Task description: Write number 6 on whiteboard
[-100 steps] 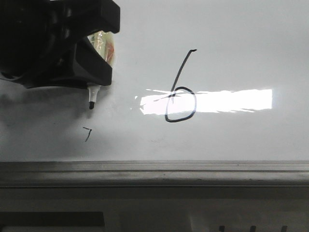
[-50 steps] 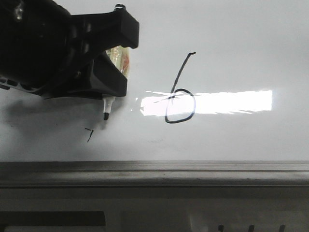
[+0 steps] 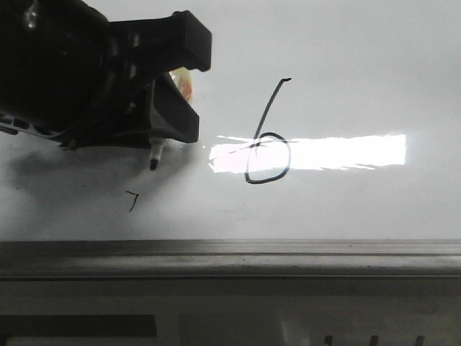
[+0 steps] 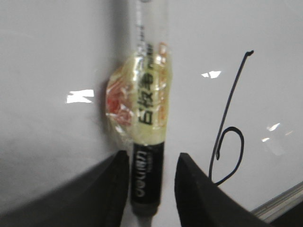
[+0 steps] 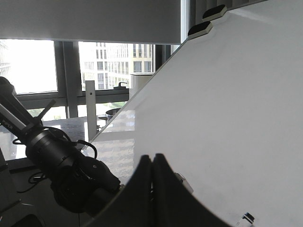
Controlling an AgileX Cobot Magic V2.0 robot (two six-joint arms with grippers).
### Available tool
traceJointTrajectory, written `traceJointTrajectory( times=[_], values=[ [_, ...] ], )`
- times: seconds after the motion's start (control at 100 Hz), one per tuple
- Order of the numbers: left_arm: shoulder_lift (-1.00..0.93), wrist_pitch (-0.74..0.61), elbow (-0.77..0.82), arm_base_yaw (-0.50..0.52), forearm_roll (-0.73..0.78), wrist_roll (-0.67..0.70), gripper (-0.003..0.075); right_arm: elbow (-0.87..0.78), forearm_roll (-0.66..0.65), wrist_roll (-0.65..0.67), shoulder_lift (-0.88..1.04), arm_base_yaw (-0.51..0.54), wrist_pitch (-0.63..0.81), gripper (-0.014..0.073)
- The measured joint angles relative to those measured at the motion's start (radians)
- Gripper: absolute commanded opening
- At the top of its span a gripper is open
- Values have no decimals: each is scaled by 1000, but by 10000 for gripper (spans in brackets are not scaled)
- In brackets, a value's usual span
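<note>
Black number 6 (image 3: 268,137) on whiteboard (image 3: 346,58); left gripper (image 3: 173,108) jaws open around marker (image 3: 154,156); right gripper (image 5: 152,189) jaws together.

The number 6 (image 3: 268,140), thin black, slanted stem over closed loop, sits mid-whiteboard (image 3: 346,65), loop crossing the bright glare band, above my board's grey frame edge.

marker (image 4: 147,156) in left end effector (image 4: 150,189), number 6 (image 4: 230,137)

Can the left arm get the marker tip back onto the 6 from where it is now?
Probably yes. The left gripper is open around the marker just left of the number 6, and only bare whiteboard lies between them.
</note>
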State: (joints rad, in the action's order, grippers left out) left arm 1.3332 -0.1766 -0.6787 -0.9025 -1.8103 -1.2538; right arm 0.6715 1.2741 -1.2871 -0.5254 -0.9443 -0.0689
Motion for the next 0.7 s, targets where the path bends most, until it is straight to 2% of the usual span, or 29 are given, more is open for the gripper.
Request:
traceJointTrajectory(
  times=[0.09,0.15,0.31,0.36,0.53,0.7],
  values=[
    [0,0,0,-4,0,0,309,0,0,0,0,0,4,-65],
    [1,0,0,-5,0,0,339,0,0,0,0,0,6,-65],
    [3,11,-14,-9,0,1,528,0,0,0,0,0,6,-65],
    [3,19,-23,-9,-6,2,558,0,0,0,0,0,8,-65],
    [-25,14,-39,-11,-23,4,551,0,2,0,0,0,50,-65],
    [-143,-127,-25,-7,-29,-60,532,0,-46,0,5,0,120,-65]
  ],
)
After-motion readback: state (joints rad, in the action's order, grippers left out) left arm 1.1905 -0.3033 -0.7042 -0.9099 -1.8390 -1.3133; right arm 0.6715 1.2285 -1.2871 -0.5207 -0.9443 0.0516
